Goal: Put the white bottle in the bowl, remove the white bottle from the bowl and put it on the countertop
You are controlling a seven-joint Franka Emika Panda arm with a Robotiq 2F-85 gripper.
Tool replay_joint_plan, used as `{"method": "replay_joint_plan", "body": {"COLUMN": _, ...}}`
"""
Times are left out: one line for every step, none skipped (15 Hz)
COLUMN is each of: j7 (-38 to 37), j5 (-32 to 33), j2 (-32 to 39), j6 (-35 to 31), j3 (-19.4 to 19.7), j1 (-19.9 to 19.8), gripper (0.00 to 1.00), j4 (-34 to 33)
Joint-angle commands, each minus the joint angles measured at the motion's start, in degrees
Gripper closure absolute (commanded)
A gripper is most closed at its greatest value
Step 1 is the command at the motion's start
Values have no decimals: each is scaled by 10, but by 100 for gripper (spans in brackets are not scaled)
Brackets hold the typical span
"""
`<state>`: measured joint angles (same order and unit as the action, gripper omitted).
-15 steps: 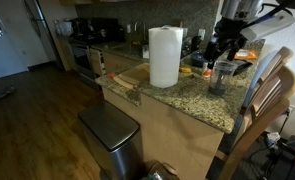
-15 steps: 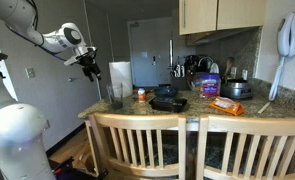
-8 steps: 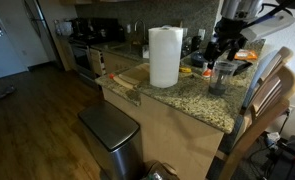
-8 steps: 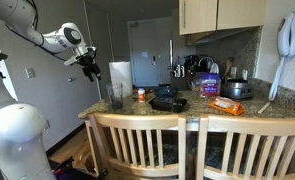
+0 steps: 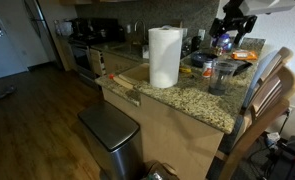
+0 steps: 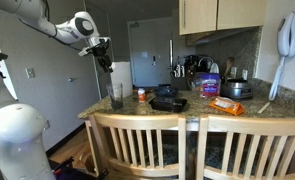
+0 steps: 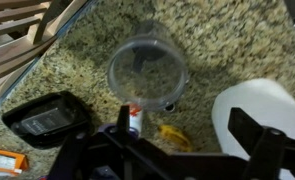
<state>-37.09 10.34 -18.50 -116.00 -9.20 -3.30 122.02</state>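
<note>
The small white bottle [image 7: 135,121] has a red label and stands on the speckled countertop [image 7: 237,40] between the clear tumbler [image 7: 147,72] and the black bowl [image 7: 45,115]. My gripper finger partly hides it. In an exterior view it shows as a small shape [image 6: 141,95] left of the bowl [image 6: 170,101]. My gripper [image 7: 187,125] is open and empty. It hangs high above the tumbler in both exterior views [image 5: 230,25] [image 6: 105,55].
A big paper towel roll [image 5: 165,55] [image 7: 262,110] stands beside the tumbler [image 5: 223,75] [image 6: 115,95]. A yellow item [image 7: 172,133] lies on the counter. A purple container [image 6: 209,85], an orange packet [image 6: 227,104] and wooden chair backs [image 6: 147,145] are nearby.
The arm has risen and shifted, so the open gripper now hangs higher above the tumbler. Nothing on the counter has moved.
</note>
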Motion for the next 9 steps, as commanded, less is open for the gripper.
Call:
{"method": "replay_joint_plan", "body": {"j7": -14, "j5": -9, "j2": 49, "j6": 8, "j3": 60, "j1": -40, "gripper": 0, "j4": -73}}
{"method": "replay_joint_plan", "body": {"j7": -28, "j5": -14, "j2": 64, "j6": 12, "j3": 71, "j1": -46, "gripper": 0, "j4": -87}}
{"method": "replay_joint_plan", "body": {"j7": -47, "j5": -20, "j2": 71, "j6": 17, "j3": 79, "j1": -49, "gripper": 0, "j4": -96}}
{"method": "replay_joint_plan", "body": {"j7": -17, "j5": -7, "j2": 37, "j6": 3, "j3": 78, "j1": -38, "gripper": 0, "j4": -62}}
{"method": "replay_joint_plan", "body": {"j7": -25, "j5": -8, "j2": 49, "j6": 3, "j3": 87, "j1": -42, "gripper": 0, "j4": -72}}
{"method": "replay_joint_plan", "body": {"j7": -32, "j5": -8, "j2": 58, "j6": 2, "j3": 90, "j1": -43, "gripper": 0, "j4": -79}}
{"method": "replay_joint_plan", "body": {"j7": -37, "j5": -8, "j2": 63, "j6": 2, "j3": 90, "j1": -42, "gripper": 0, "j4": -82}}
{"method": "replay_joint_plan", "body": {"j7": -42, "j5": -8, "j2": 65, "j6": 2, "j3": 89, "j1": -41, "gripper": 0, "j4": -83}}
{"method": "replay_joint_plan", "body": {"j7": -45, "j5": -8, "j2": 66, "j6": 3, "j3": 88, "j1": -40, "gripper": 0, "j4": -84}}
